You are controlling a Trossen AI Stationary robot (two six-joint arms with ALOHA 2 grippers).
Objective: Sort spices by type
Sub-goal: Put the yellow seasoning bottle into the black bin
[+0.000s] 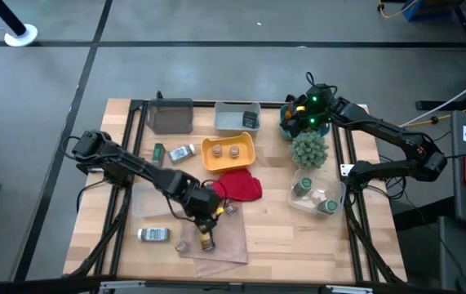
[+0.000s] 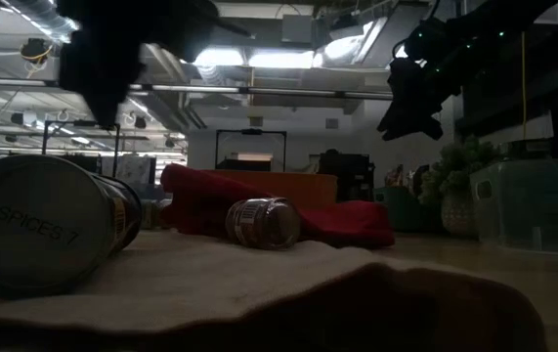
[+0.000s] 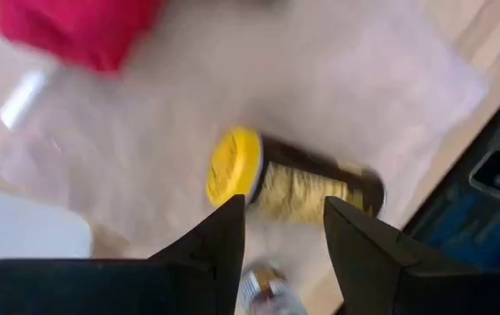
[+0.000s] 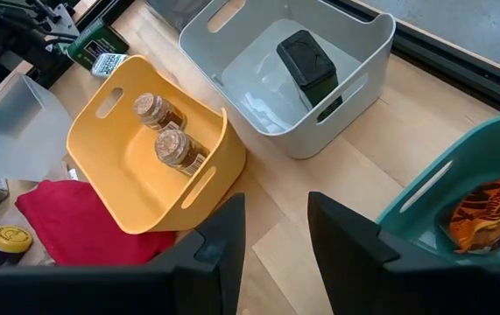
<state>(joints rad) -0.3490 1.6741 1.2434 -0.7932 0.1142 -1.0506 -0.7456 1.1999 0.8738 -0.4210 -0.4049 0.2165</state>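
The left gripper point(image 3: 283, 229) hangs with fingers apart over the yellow-capped brown bottle point(image 3: 293, 180) lying on a tan cloth point(image 1: 231, 242). The right gripper point(image 4: 276, 229), fingers apart and empty, hovers near the teal bin.

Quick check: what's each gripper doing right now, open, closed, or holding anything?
Left gripper: open, empty, poised over the yellow-capped brown bottle lying on the tan cloth.
Right gripper: open, empty, raised above the bins at the table's back.

Lying on its side on tan cloth: yellow-capped brown bottle point(image 3: 295, 182); two tan-topped pots point(image 4: 169, 131) in yellow bin; dark tin point(image 4: 309, 63) in grey bin.
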